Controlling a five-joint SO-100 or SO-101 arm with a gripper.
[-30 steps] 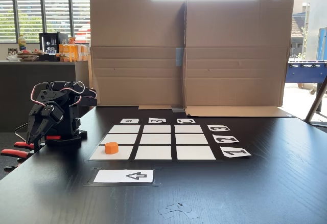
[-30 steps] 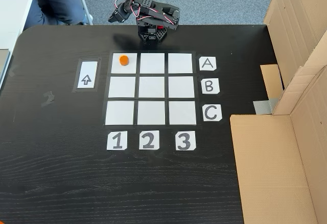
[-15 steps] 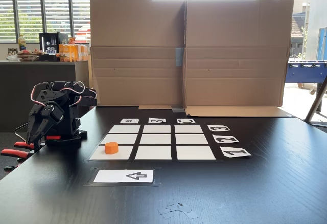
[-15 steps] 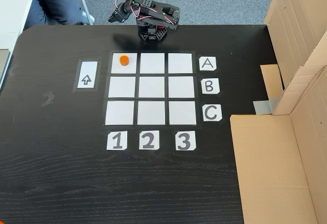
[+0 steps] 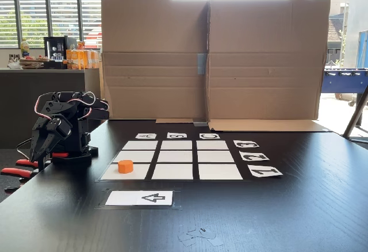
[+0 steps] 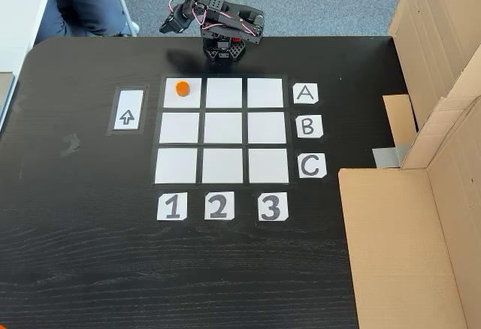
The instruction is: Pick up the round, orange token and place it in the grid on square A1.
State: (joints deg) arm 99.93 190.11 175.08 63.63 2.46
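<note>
token: small orange puck (image 5: 125, 166), sitting flat on square A1 (image 6: 183, 98), a bit toward the arm side of the square in the top-down fixed view (image 6: 181, 88). Nothing touching it.

square A1: corner sq of the grid where the A row label and the 1 label meet; in the low fixed view it's the front-left sq (image 5: 115, 172), closest to the arrow card.

grid: 3x3 white squares (image 6: 222, 129) w/ black gaps, A B C labels on one edge, 1 2 3 on another. The other 8 sqs are bare. Same grid in the low view (image 5: 177, 157).

gripper: folded up w/ the arm at the table edge, pointing down off the side of its base (image 5: 37, 154); in the top-down view it sticks out past the table edge (image 6: 165, 25). Well apart from the token, holding nothing. The jaws are fully shut.

arrow card: white card w/ black arrow (image 6: 128, 110), just beside the grid on the 1-column side, taped flat.

cardboard: big brown box walls (image 5: 213, 56) standing along the far side of the table.

table: black wood-grain top (image 6: 90, 254).

person: someone's leg in dark trousers (image 6: 83, 2) near the table corner.
</note>
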